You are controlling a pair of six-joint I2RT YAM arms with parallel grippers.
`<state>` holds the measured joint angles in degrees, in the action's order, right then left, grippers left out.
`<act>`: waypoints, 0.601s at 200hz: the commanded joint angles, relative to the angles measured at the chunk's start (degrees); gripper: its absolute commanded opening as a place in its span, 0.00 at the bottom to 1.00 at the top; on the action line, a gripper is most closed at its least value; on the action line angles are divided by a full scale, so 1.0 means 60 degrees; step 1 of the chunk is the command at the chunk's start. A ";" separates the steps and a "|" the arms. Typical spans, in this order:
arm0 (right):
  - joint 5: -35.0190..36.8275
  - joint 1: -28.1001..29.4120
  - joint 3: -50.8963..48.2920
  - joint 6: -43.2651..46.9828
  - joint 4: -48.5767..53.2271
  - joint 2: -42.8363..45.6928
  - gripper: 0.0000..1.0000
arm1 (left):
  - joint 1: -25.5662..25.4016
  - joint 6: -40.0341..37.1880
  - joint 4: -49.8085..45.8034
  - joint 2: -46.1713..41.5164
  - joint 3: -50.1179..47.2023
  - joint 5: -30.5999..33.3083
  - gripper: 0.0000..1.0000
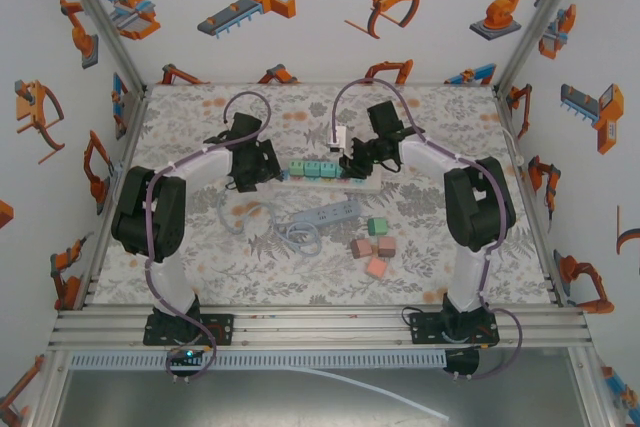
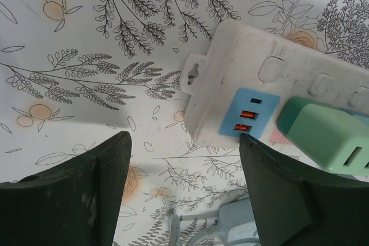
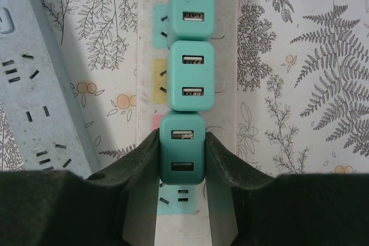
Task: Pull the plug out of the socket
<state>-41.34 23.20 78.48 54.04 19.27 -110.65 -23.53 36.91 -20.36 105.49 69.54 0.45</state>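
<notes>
From above, the white power strip (image 1: 320,179) lies crosswise on the desk (image 1: 260,267) between the left gripper (image 1: 264,169) and the right gripper (image 1: 350,163); a grey strip (image 1: 330,215) and coloured blocks (image 1: 375,268) sit nearer. Left wrist: jaws part open above the strip's end. Right wrist: jaws clenched on the nearest teal USB plug (image 3: 181,148), ports facing the camera, two other plugs (image 3: 190,76) lined up beyond.

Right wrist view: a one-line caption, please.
Right gripper shut on the nearest teal plug, one of three visible in a row on the white strip; a grey strip lies beside.
</notes>
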 commanded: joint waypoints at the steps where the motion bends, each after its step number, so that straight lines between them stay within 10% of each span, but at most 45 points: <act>1: -0.0562 0.0136 0.0456 -0.0086 -0.0172 0.0485 0.06 | 0.0025 -0.0062 -0.0629 0.0320 0.0042 0.0242 0.70; 120: -0.0053 0.0301 0.0705 0.0031 0.0334 0.0440 0.00 | -0.0257 -0.0353 -0.0667 0.0738 0.0116 -0.0113 0.71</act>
<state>-39.62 23.88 79.42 53.63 20.93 -110.67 -23.97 36.47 -20.29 106.59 70.61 -0.49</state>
